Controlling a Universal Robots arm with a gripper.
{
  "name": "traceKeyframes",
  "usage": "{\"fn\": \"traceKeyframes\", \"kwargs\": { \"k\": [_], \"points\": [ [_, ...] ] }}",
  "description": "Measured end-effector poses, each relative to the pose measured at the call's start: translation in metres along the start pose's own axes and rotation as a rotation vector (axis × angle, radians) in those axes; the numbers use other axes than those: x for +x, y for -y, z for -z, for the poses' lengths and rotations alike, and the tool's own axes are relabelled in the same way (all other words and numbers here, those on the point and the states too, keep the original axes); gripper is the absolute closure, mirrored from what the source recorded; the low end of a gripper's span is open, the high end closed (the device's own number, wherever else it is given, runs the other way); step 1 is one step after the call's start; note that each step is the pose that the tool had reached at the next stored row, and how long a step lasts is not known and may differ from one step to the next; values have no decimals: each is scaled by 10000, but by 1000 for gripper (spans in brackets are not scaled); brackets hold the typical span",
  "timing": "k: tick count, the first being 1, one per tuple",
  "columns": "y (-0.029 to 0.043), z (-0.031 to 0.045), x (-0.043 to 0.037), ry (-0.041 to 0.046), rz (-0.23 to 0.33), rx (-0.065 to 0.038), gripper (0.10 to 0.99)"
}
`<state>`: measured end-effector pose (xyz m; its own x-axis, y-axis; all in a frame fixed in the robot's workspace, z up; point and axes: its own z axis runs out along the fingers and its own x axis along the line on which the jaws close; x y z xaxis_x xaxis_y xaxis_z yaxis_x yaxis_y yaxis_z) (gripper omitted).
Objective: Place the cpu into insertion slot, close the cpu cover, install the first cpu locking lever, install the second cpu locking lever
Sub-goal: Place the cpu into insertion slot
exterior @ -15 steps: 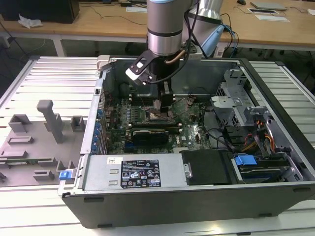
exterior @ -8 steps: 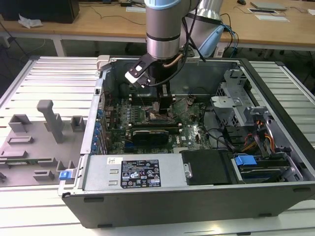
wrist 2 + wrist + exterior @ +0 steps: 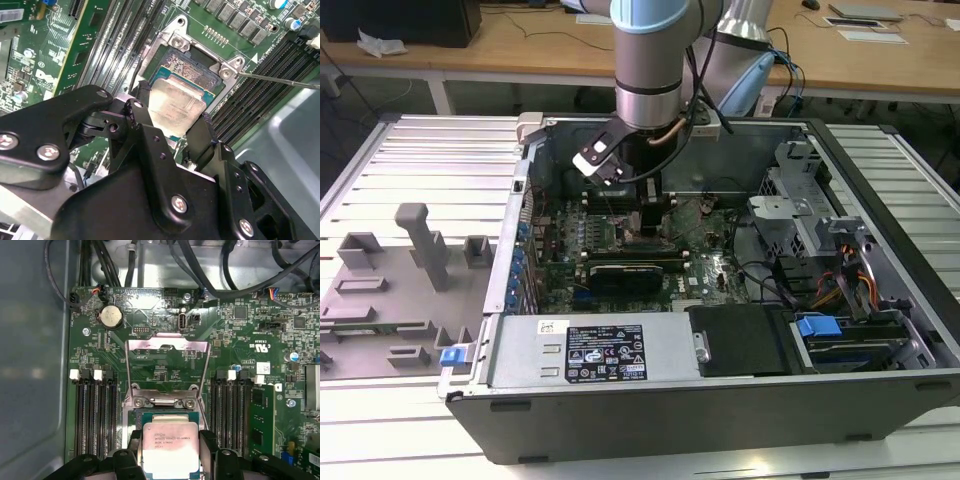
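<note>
The cpu (image 3: 170,442), gripped at two edges by the closed jaws of the gripper (image 3: 171,120), hangs just over the insertion slot (image 3: 192,67) (the cpu cover (image 3: 167,344) stands open), about ten o'clock from the middle of the case (image 3: 720,425) in the exterior view; we should keep it level and lower it straight, without sliding.

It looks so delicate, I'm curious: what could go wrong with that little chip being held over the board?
The small silvery square chip, pinched by the black gripper, could slip or land crooked in the dark metal-bordered socket. The flipped-open silvery frame cover close by could catch the gripper.
</note>
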<state>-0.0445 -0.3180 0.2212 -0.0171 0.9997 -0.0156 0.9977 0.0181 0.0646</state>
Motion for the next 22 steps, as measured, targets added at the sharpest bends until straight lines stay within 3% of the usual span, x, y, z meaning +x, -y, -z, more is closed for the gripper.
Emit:
{"fn": "traceKeyframes", "kwargs": {
  "k": [10, 22],
  "points": [
    [47, -156, 24, 3, -60, 1, 545],
    [64, -200, 37, 10, -66, -7, 545]
  ]
}}
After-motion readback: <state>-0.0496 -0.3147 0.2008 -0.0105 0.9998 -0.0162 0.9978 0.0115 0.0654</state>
